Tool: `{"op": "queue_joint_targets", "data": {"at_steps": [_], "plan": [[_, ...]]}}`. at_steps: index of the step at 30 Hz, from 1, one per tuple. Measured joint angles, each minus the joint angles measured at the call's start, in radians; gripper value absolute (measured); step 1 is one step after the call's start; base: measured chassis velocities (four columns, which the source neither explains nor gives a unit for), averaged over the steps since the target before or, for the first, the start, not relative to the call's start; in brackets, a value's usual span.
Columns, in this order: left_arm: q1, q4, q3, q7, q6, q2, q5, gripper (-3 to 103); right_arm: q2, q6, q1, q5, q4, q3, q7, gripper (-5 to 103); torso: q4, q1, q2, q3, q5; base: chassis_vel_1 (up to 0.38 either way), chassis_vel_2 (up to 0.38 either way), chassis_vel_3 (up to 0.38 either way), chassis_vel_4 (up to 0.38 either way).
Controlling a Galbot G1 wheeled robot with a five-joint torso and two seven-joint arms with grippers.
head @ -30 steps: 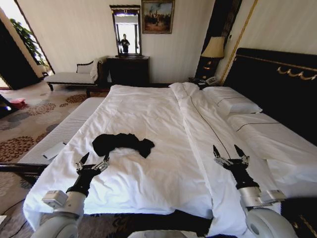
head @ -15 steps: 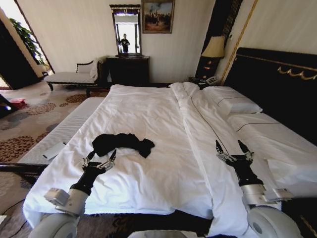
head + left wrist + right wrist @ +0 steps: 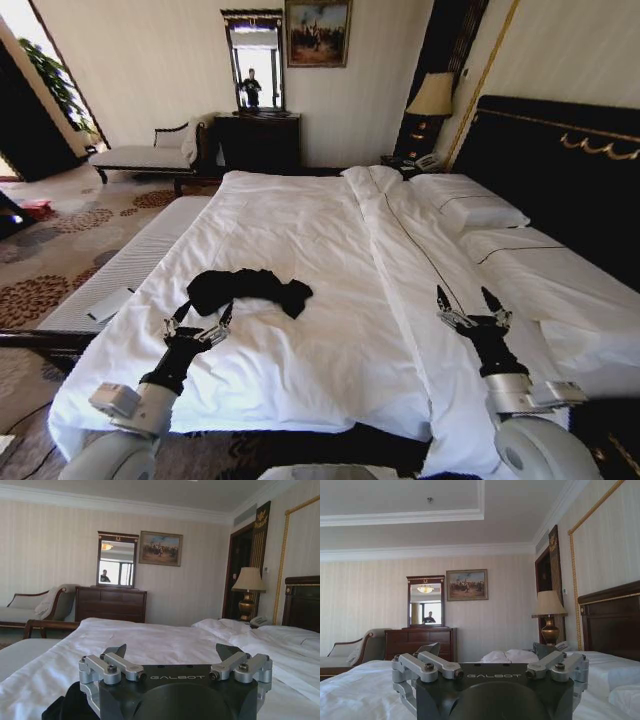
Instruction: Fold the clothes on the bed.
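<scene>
left gripper (image 3: 200, 318) nearer black T-shirt (image 3: 248, 288) — right gripper (image 3: 469, 304) barely shifted

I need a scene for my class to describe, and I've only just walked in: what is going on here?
A two-armed robot faces a very large bed with white sheets, on which a crumpled black soft-fabric T-shirt lies unfolded. The left gripper, fingers open, hovers at the shirt's near edge, not gripping it. The right gripper, also open, hangs over the white bedding well to the right, away from the shirt. Folding has not begun.
</scene>
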Motion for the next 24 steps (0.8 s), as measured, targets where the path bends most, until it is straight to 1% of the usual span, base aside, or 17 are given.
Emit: {"op": "queue_joint_targets", "data": {"at_steps": [12, 24], "plan": [[0.013, 0.000, -0.008, 0.000, -0.009, -0.018, 0.007, 100, 0.004, 0.000, 0.019, -0.002, -0.013, -0.018, 0.008, 100, 0.0001, 0.000, 0.000, 0.000, -0.0003, 0.130, 0.121, -0.118, -0.123], [0.016, 0.000, -0.008, 0.000, -0.013, -0.031, 0.011, 100, 0.007, -0.005, 0.021, -0.002, -0.011, -0.018, 0.009, 100, 0.0000, 0.000, 0.000, 0.000, 0.0002, 0.059, 0.048, -0.055, -0.043]]}}
